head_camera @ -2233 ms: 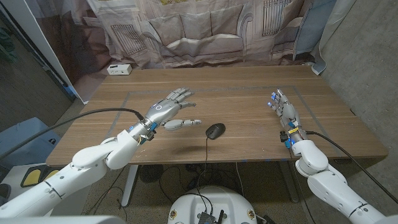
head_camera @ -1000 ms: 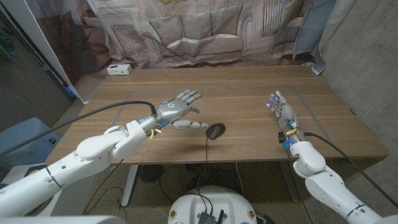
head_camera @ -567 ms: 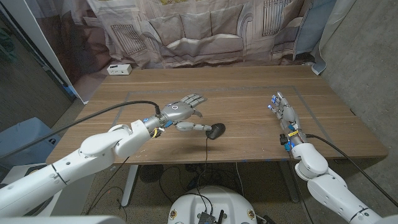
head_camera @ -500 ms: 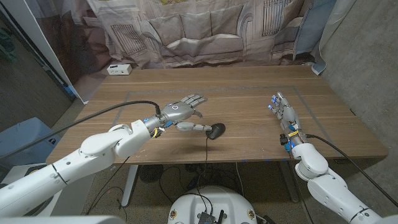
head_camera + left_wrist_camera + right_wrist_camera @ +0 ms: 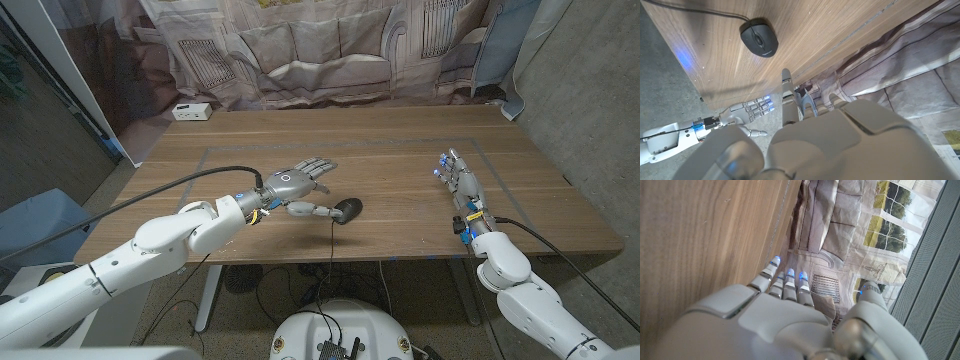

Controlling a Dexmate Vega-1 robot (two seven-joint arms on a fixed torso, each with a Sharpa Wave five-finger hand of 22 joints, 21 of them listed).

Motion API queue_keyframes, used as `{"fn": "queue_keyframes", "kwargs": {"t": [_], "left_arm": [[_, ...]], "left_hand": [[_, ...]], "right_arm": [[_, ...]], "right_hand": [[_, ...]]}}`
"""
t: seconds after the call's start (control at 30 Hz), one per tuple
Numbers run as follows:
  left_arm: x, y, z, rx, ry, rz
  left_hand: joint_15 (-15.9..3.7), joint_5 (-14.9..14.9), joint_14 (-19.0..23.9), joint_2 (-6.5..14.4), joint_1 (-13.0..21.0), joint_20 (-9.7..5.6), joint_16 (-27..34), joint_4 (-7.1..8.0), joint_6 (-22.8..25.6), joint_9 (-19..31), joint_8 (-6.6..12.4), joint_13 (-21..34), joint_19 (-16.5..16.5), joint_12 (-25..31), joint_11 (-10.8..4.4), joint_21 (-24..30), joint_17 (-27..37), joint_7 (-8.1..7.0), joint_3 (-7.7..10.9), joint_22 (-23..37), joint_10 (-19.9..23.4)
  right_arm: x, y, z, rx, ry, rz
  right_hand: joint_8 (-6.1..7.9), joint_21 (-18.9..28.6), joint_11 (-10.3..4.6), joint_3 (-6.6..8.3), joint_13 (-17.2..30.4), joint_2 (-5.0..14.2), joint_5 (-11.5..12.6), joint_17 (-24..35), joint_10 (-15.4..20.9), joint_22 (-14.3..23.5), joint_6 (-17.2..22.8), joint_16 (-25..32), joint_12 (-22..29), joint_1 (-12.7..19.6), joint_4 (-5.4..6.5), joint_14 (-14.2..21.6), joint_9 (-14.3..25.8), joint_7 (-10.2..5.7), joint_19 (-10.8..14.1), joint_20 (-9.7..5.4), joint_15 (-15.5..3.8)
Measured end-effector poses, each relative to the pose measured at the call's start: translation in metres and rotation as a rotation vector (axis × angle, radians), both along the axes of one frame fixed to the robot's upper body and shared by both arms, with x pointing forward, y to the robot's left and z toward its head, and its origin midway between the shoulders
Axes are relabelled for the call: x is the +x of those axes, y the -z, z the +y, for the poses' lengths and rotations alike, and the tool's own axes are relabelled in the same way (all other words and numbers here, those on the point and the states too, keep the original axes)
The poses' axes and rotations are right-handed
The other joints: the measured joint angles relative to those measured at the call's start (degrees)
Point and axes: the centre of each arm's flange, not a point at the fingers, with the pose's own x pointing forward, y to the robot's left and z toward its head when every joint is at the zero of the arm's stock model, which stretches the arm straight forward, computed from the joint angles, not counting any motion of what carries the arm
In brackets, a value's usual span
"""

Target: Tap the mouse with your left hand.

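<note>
A black corded mouse point(image 5: 347, 210) point(image 5: 759, 38) lies near the table's front edge, its cable running off the edge. My left hand point(image 5: 297, 186) point(image 5: 805, 145) hovers just left of it, fingers spread and empty, thumb reaching close to the mouse; contact cannot be told. My right hand point(image 5: 460, 184) point(image 5: 780, 315) hovers edge-on above the right of the table, fingers straight and together, holding nothing. The right hand point(image 5: 747, 109) also shows in the left wrist view, beyond the mouse.
A small white box point(image 5: 192, 111) sits at the table's far left corner. A printed sofa backdrop point(image 5: 330, 50) hangs behind the wooden table point(image 5: 390, 150). Thin tape lines mark a rectangle on the tabletop.
My left hand has moved right toward the mouse and come lower, its thumb now near the mouse. The right hand has stayed put.
</note>
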Motion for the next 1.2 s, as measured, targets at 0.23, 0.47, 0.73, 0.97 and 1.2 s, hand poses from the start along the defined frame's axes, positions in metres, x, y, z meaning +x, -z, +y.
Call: {"fn": "queue_keyframes", "kwargs": {"t": [0.23, 0.47, 0.73, 0.97, 1.2], "left_arm": [[0.0, 0.009, 0.006, 0.007, 0.004, -0.008], [0.0, 0.014, 0.013, -0.011, 0.008, -0.026], [0.001, 0.019, 0.016, -0.017, 0.006, -0.029], [0.003, 0.024, 0.015, -0.015, -0.01, -0.014], [0.006, 0.025, 0.011, -0.009, -0.016, 0.009]], "left_hand": [[0.0, 0.01, 0.0, 0.0, 0.0, 0.0, 0.28, 0.0, -0.89, 0.0, 0.0, 0.01, 0.0, 0.0, -0.03, 0.0, 0.0, 0.09, 0.0, 0.0, -0.21], [0.23, 0.01, 0.23, 0.23, -0.23, 0.0, 0.28, 0.0, -1.81, 0.01, 0.0, 0.01, 0.0, 0.0, 0.05, 0.0, 0.29, -0.22, -0.48, -0.01, -0.74], [0.23, 0.46, 0.23, 0.53, -0.53, 0.0, 0.49, 0.0, 0.19, 0.01, 0.5, 0.01, 0.0, 0.28, 0.06, 0.0, 0.29, 0.09, -0.47, -0.01, -0.73], [0.22, 0.46, 0.23, 0.53, -0.53, 0.0, 0.49, 0.0, 1.26, 0.01, 0.94, 0.02, 0.0, 0.5, -0.07, 0.0, 0.29, 0.08, -0.94, -0.01, -0.58], [0.22, 0.81, 0.23, 0.53, -0.52, -0.01, 0.72, 0.0, 2.25, 0.01, 1.39, 0.02, 0.0, 0.73, -0.45, 0.0, 0.29, 0.29, -0.94, -0.02, -0.19]], "right_arm": [[-0.001, -0.001, 0.0, -0.002, 0.0, -0.002], [-0.003, 0.001, 0.0, -0.007, 0.002, 0.002], [-0.004, 0.001, 0.0, -0.013, 0.004, 0.008], [-0.005, 0.002, 0.001, -0.013, 0.003, 0.01], [-0.005, 0.003, 0.001, -0.013, 0.004, 0.018]], "right_hand": [[0.0, 0.0, -0.31, 0.0, 0.0, 0.0, 0.0, 0.0, 0.31, 0.0, 0.0, 0.0, 0.0, 0.0, 0.0, 0.0, 0.0, 0.0, 0.0, 0.0, 0.0], [0.0, 0.01, -0.31, 0.0, 0.0, 0.0, 0.0, 0.0, 0.31, 0.0, -0.01, 0.0, 0.0, 0.0, 0.0, 0.0, 0.0, 0.0, 0.0, 0.0, 0.0], [0.0, 0.01, -0.31, 0.0, 0.0, 0.0, 0.0, 0.0, 0.31, 0.0, -0.01, 0.0, 0.0, 0.0, 0.0, -0.01, 0.0, 0.01, 0.0, -0.01, -0.01], [0.0, 0.01, -0.31, 0.0, 0.0, 0.0, 0.0, 0.0, 0.31, 0.0, -0.01, 0.0, 0.0, 0.0, 0.0, -0.01, 0.0, 0.01, 0.0, -0.01, -0.01], [0.0, 0.01, -0.31, 0.0, 0.0, 0.0, 0.0, 0.0, 0.31, 0.0, -0.01, 0.0, 0.0, 0.0, 0.0, -0.01, 0.0, 0.01, 0.0, -0.01, -0.01]]}}
